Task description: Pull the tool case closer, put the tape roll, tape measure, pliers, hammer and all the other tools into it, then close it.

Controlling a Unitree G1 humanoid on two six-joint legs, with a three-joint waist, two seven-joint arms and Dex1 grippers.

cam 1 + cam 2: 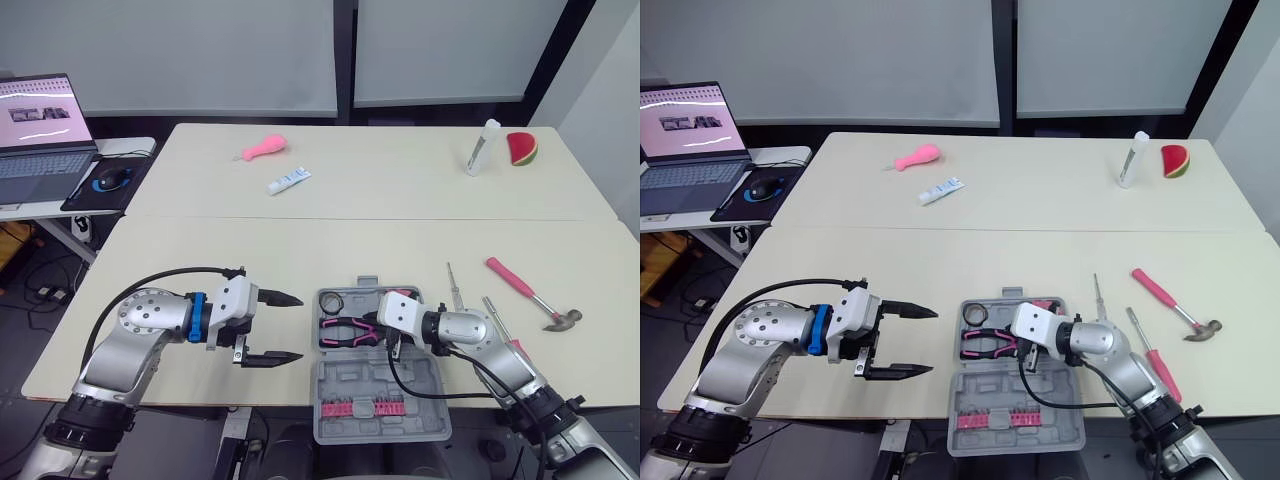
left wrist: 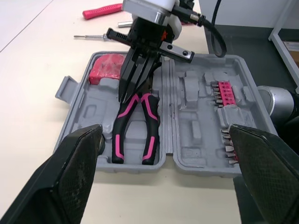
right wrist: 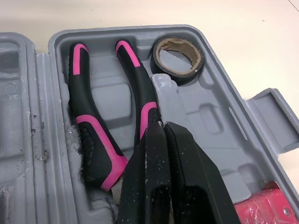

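The grey tool case (image 1: 405,385) lies open at the table's near edge, its lid hanging toward me. Pink-and-black pliers (image 1: 343,331) rest in its tray, with the black tape roll (image 3: 178,55) in the corner and the red tape measure (image 2: 106,66) at the other end. My right gripper (image 3: 161,131) is shut, its tips pressed down over the pliers' head, which is hidden. My left gripper (image 1: 298,327) hovers wide open just left of the case. To the right of the case lie the pink hammer (image 1: 528,292) and two screwdrivers (image 1: 455,284).
A row of pink bits (image 1: 352,407) sits in the lid. On the far table lie a pink toy (image 1: 265,149), a tube (image 1: 288,181), a white bottle (image 1: 483,147) and a watermelon slice (image 1: 522,148). A laptop (image 1: 40,125) stands on a side desk at the left.
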